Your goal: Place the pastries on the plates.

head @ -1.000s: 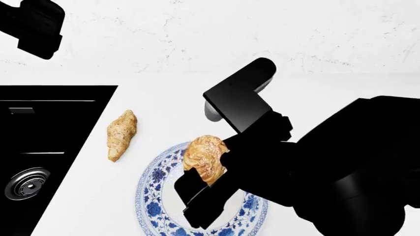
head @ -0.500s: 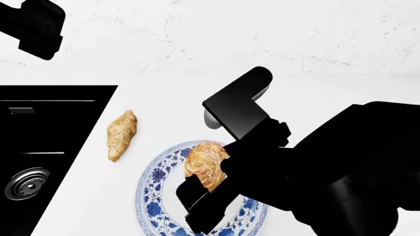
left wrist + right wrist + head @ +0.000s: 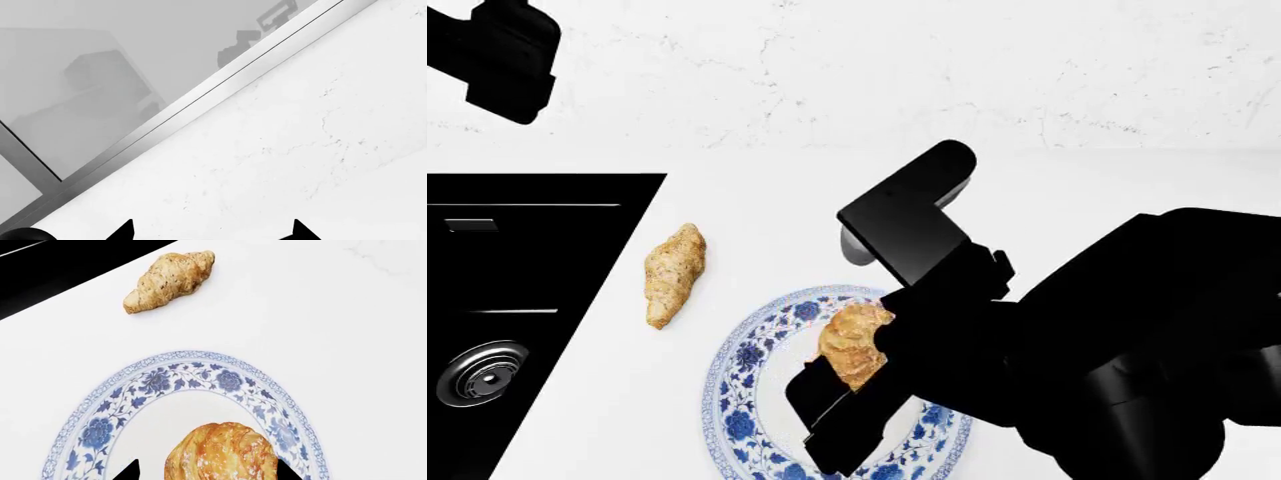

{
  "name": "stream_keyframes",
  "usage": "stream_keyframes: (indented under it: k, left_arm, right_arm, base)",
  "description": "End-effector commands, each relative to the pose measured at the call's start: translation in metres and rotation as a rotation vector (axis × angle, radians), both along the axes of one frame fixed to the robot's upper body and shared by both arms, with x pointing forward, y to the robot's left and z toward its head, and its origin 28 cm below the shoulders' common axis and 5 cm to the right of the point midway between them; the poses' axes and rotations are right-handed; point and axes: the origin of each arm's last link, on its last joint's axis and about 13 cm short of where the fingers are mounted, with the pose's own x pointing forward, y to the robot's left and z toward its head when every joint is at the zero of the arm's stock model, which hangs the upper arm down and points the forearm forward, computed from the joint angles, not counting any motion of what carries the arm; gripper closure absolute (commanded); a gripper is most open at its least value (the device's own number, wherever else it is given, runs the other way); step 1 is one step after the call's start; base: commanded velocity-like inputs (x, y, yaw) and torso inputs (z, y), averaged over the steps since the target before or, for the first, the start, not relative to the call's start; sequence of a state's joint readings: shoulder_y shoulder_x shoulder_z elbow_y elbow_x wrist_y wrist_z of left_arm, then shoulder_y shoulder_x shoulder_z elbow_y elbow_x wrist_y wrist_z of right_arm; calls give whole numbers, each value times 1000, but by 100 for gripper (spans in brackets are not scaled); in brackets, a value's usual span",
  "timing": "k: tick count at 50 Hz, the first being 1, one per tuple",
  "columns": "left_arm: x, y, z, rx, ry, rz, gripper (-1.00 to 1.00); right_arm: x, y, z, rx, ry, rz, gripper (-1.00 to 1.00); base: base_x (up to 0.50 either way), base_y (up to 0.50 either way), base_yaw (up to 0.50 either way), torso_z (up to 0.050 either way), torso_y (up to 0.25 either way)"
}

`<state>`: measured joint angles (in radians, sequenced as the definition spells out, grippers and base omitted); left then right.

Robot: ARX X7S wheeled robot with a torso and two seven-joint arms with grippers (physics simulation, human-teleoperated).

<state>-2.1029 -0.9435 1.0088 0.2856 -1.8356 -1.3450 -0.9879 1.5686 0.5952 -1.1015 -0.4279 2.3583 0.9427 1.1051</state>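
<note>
I am clamping my right pincer (image 3: 851,362) on the golden, flaky puff (image 3: 222,452) over the blue-rimmed plate (image 3: 179,378). The speckled croissant (image 3: 674,272) is lying beside the sink (image 3: 521,300). My left pincer (image 3: 212,231), fingertips apart, is showing only wall and a glossy framed panel.

white marbled countertop (image 3: 1068,210) | black sink (image 3: 521,300) set in it at left, round metal drain (image 3: 478,372) | pale veined wall (image 3: 827,70) behind

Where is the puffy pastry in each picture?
Head view: the puff sits mid-frame, over the blue plate, in the right gripper.
Right wrist view: bottom centre, over the plate.
Left wrist view: not in it.
Shared landmark: the croissant.
</note>
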Motion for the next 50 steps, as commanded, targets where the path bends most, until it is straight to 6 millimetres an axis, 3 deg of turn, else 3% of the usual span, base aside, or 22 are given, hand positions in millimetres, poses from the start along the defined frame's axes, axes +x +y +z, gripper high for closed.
stream_keyframes:
  k: [1,13,22,30,39,50]
  left_arm:
    - [0,0,0,0,1,0,-100]
    - [1,0,-1,1,3,0,-100]
    - [2,-1,-3,-7,6,-5,-100]
    - [10,-1,-11,-24,26,-20,-100]
    - [27,-5,-29,-119,69,-75,-100]
    - [40,-8,-35,-313,140,-148,-100]
  right_arm:
    - [0,0,1,0,-9,6,-100]
    - [-4,-1,13,44,-51,9,-100]
    - [-14,-5,38,116,-147,6,-100]
    - [-17,-8,47,147,-199,-27,-100]
    - [-20,-10,58,177,-258,-70,-100]
    - [-18,-17,68,220,-314,-144,-100]
  base:
    - [0,0,0,0,0]
    - [0,0,0,0,0]
    - [0,0,0,0,0]
    - [0,0,0,0,0]
    - [0,0,0,0,0]
    - [0,0,0,0,0]
